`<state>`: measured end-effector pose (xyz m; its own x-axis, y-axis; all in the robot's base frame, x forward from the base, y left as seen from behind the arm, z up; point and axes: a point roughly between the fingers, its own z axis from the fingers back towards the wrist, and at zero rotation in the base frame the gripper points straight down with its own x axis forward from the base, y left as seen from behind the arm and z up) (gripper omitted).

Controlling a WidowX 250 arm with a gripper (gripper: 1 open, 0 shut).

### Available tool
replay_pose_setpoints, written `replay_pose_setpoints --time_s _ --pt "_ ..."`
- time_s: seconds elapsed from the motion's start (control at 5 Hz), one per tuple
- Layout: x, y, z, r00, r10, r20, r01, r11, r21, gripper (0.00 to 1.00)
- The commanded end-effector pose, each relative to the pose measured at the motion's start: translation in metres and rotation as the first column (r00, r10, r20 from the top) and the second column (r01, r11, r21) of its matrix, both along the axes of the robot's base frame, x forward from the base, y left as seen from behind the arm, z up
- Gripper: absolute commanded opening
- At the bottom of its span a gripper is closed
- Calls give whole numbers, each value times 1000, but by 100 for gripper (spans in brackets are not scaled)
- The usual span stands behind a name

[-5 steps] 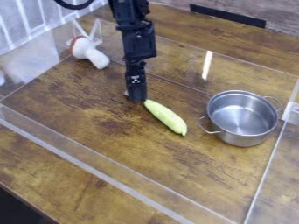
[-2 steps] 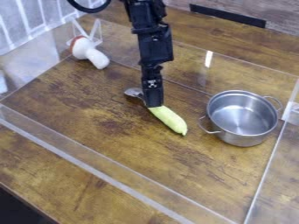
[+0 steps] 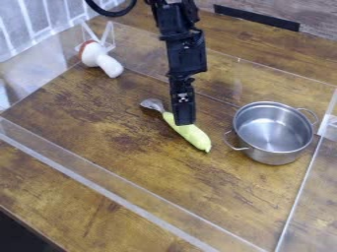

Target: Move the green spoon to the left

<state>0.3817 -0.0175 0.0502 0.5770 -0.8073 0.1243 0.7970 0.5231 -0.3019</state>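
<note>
The green spoon (image 3: 190,134) lies on the wooden table, its thick yellow-green handle running down to the right and its small silver bowl (image 3: 152,104) at the upper left. My gripper (image 3: 183,112) hangs from the black arm straight over the upper end of the handle, pointing steeply down. Its black fingers stand open, low over the spoon just right of where handle meets bowl. Whether the fingertips touch the spoon I cannot make out.
A steel pot (image 3: 273,132) with side handles stands just right of the spoon. A white-handled utensil with a reddish end (image 3: 99,58) lies at the upper left. Clear acrylic walls (image 3: 145,212) ring the table, and a grey sheet with a white brick pattern hangs at the far left.
The arm has moved to the right and slightly toward the camera, from over the spoon's bowl to over the top of its handle. The spoon has stayed where it was.
</note>
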Motion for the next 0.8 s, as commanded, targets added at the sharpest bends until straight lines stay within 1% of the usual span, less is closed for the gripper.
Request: replay_pose_setpoints --time_s 0.0,0.2,0.6 --pt "9 -13 47 994 -28 106 28 1000 -1 100" --pt "10 -22 51 995 -40 89 40 999 -6 100" --pt "9 -38 41 997 -68 46 70 997 -44 100"
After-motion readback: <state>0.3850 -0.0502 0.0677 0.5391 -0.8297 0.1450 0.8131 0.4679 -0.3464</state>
